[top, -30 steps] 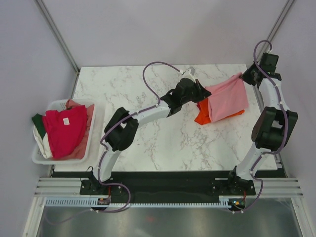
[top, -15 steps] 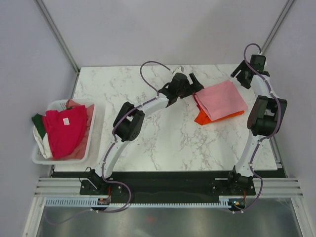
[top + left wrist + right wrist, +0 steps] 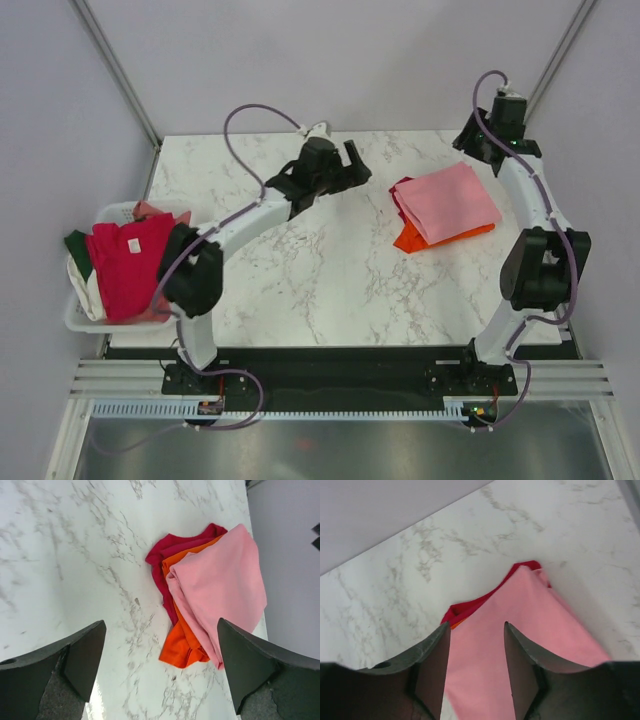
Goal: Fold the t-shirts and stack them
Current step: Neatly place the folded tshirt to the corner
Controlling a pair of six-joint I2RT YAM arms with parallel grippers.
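Marble table (image 3: 330,290); basket (image 3: 112,212) with crimson t-shirt (image 3: 130,262)

Light is bright, even and diffuse from overhead in all three views; the marble table (image 3: 330,290) reads near white without blown glare, apart from a small sheen at 7 o'clock in the left wrist view. Shadows are soft only: a grey band beside the pink t-shirt (image 3: 535,630) toward 3 o'clock in the right wrist view, and the top view is dimmer along its 6 o'clock edge. Marble veins are motion-blurred in both wrist views; the left gripper's (image 3: 160,624) own dark fingers (image 3: 82,655), at 5 and 7 o'clock, are soft-edged and slightly out of focus.
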